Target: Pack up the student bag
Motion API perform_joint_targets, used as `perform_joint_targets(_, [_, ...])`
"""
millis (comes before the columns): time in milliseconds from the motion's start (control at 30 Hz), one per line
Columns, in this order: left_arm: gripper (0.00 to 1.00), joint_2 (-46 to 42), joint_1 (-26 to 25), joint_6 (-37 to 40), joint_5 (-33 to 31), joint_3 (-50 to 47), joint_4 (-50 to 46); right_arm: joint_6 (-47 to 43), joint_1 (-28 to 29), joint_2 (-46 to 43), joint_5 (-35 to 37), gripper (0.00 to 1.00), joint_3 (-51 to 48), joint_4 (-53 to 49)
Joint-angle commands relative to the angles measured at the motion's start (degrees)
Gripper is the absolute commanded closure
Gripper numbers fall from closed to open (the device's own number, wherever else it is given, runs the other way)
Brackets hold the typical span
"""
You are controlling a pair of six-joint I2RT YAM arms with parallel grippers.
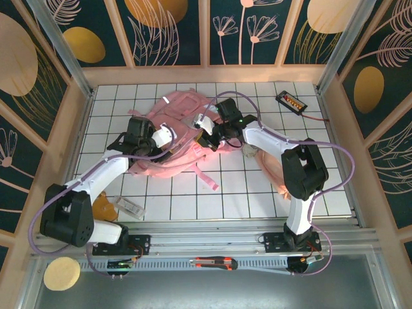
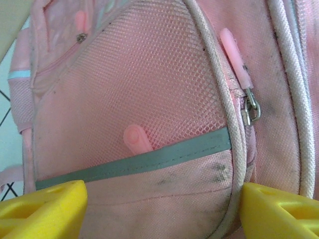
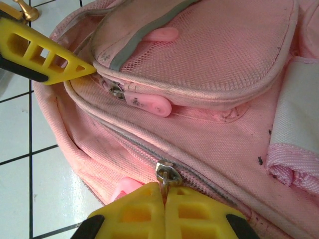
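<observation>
White-tiled table (image 1: 257, 187) walled by floral panels (image 1: 174, 32); student bag (image 1: 187, 161) lying flat at mid-table, toward the far side.
Left gripper (image 2: 159, 199) stands wide, its yellow fingers (image 2: 45, 209) either side of the bag's mesh pocket (image 2: 149, 89), clamping nothing that can be made out; right gripper (image 3: 164, 191) is pinched tight on a metal zipper pull (image 3: 165, 173) on one of the bag's zips; a grey strip (image 2: 149, 160) crosses the mesh pocket.
</observation>
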Motion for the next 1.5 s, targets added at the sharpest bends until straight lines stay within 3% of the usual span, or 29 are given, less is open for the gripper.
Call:
perform_joint_targets(0, [0.21,0.9,0.3,2.5,3.8,3.6,-1.1,-0.2,1.0,-2.6,-3.3,1.0,2.8,1.3])
perform_joint_targets(167, [0.02,-2.0,0.3,6.7,3.7,4.3,-4.2,-0.2,0.4,-1.7,-3.3,1.0,3.9,1.3])
perform_joint_targets(400, [0.02,-4.2,0.3,7.2,1.0,-3.0,-0.2,0.1,0.5,-1.1,-3.8,1.0,4.7,1.3])
perform_joint_targets(700, [0.2,0.6,0.3,6.0,0.3,0.1,2.8,-0.4,0.7,-2.4,-3.8,1.0,2.8,1.4])
perform_joint_targets(867, [0.35,3.2,0.1,6.2,1.6,2.9,1.9,-0.9,0.8,-3.0,-4.2,1.0,2.1,1.3])
perform_joint_targets(933, [0.53,4.4,0.0,6.0,2.5,3.6,1.3,-1.1,0.7,-2.9,-4.2,1.0,2.0,1.3])
perform_joint_targets(1033, [1.0,5.9,-0.6,5.8,2.4,7.0,-0.1,-1.2,0.7,-3.0,-4.2,1.0,1.8,1.2])
perform_joint_targets(1233, [1.0,6.0,-1.0,2.7,2.6,12.1,-3.9,-0.6,0.0,-3.2,-1.6,1.0,1.4,1.7])
perform_joint_targets(1467, [1.0,9.0,-2.3,-8.3,-0.5,22.2,-9.3,3.9,0.7,-5.0,0.7,1.0,1.8,2.9])
